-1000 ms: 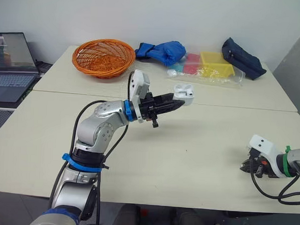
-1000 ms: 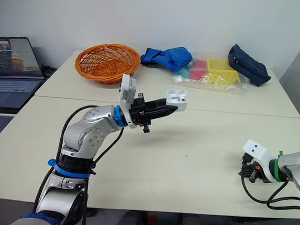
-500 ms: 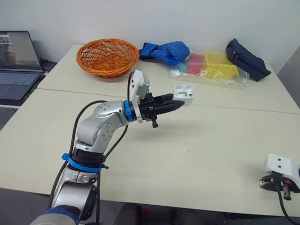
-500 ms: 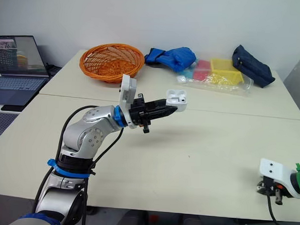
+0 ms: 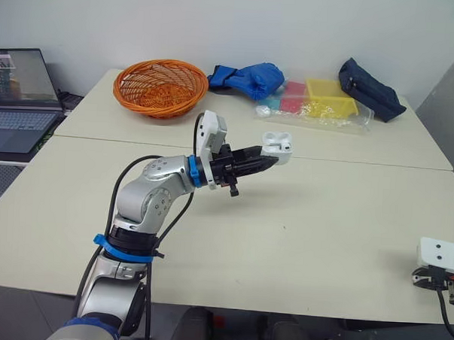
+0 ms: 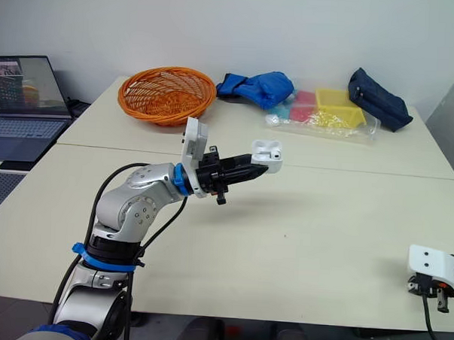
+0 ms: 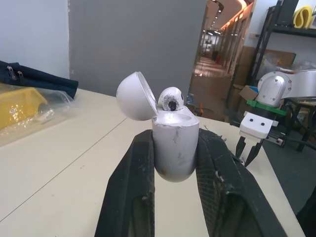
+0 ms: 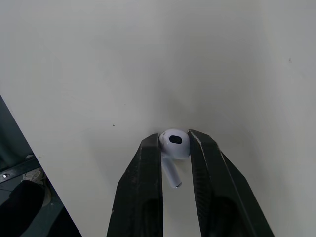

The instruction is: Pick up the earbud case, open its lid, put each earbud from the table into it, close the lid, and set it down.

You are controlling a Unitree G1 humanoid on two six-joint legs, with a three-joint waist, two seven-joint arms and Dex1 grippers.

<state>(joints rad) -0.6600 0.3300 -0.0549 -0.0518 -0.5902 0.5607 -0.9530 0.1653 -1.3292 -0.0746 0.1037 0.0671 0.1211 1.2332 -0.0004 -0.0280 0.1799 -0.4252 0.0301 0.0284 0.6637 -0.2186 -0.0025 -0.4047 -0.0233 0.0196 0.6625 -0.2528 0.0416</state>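
Note:
My left gripper [image 5: 267, 158] is shut on the white earbud case [image 5: 277, 142] and holds it up above the middle of the table. The case's lid [image 7: 136, 96] stands open, and one white earbud [image 7: 171, 98] sits inside; the black fingers [image 7: 131, 182] clamp the case body [image 7: 174, 143]. At the table's near right edge, my right gripper [image 8: 175, 143] is shut on a second white earbud [image 8: 174, 140], just over the tabletop. Its white wrist housing [image 5: 442, 258] shows at the lower right.
An orange basket [image 5: 157, 86], a blue cloth [image 5: 246, 77], yellow and pink bins in a clear bag [image 5: 320, 102] and a dark blue pouch [image 5: 366, 87] line the far side. A laptop [image 5: 15, 100] sits off to the left. The table edge [image 8: 29, 143] runs close by the right gripper.
The right gripper has drawn back to the right, toward the table's near right edge. The left gripper still holds the open case in about the same place.

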